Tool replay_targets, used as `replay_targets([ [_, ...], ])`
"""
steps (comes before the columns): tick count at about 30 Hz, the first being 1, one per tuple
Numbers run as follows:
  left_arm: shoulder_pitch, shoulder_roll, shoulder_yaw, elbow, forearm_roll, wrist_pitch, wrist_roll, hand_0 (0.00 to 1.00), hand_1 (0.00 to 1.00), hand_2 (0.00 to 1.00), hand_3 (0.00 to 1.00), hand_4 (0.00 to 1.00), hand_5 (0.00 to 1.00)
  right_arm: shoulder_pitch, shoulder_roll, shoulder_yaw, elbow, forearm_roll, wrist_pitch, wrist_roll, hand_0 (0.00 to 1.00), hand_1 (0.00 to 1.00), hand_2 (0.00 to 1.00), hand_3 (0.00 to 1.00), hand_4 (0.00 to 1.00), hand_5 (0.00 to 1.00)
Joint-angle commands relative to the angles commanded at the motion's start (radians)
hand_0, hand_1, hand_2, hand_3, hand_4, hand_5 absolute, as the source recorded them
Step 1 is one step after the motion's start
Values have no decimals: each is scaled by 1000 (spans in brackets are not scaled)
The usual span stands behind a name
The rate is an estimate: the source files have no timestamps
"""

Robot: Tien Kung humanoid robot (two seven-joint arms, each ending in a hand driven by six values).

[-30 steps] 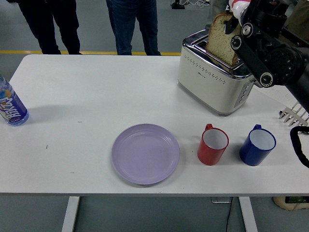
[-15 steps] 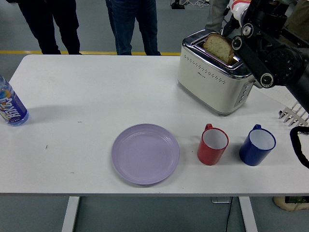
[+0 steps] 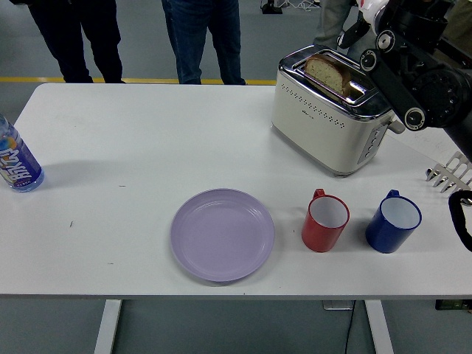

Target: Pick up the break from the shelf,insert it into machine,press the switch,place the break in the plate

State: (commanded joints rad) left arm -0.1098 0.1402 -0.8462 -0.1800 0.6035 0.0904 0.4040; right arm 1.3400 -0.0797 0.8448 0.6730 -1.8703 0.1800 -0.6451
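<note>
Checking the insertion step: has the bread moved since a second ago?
Yes. The bread has gone down into the toaster slot; only its top edge shows above the rim.

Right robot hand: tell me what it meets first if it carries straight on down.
Likely the toaster, near the bread slice in its slot; the right robot hand is mostly hidden and depth is unclear.

The bottle (image 3: pixel 16 160) label carries print, too blurred to read

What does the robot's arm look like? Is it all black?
Mostly. The right arm is black and chunky, with round silver-ringed joint caps and a bit of white and red casing at the top. A black cable loop hangs at the right edge. The left arm isn't visible.
</note>
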Motion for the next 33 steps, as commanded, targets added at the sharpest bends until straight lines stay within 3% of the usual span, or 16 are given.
replay_targets([
  [5,2,0,1,0,-2,0,0,337,446,595,732,611,998,-16,-24,7,41,15,-24,1,741,717,838,898,722,247],
  [14,4,-2,2,0,-8,0,-1,336,446,595,731,611,998,-92,-111,15,182,126,-160,14,733,701,801,880,683,289],
  [15,5,-2,1,0,-9,0,-1,336,446,594,730,611,998,-100,-119,17,197,135,-176,17,673,647,740,839,592,370],
  [22,8,-4,-2,0,-9,0,-1,336,446,594,730,610,998,-149,-164,27,268,190,-244,34,663,632,715,826,582,398],
  [26,12,-5,-5,0,-9,1,-1,336,446,594,730,610,998,-187,-189,39,308,237,-315,58,663,632,715,826,582,398],
  [33,16,-7,-10,0,-4,2,0,336,447,594,730,609,998,-235,-218,46,362,287,-394,90,657,622,687,780,550,402],
])
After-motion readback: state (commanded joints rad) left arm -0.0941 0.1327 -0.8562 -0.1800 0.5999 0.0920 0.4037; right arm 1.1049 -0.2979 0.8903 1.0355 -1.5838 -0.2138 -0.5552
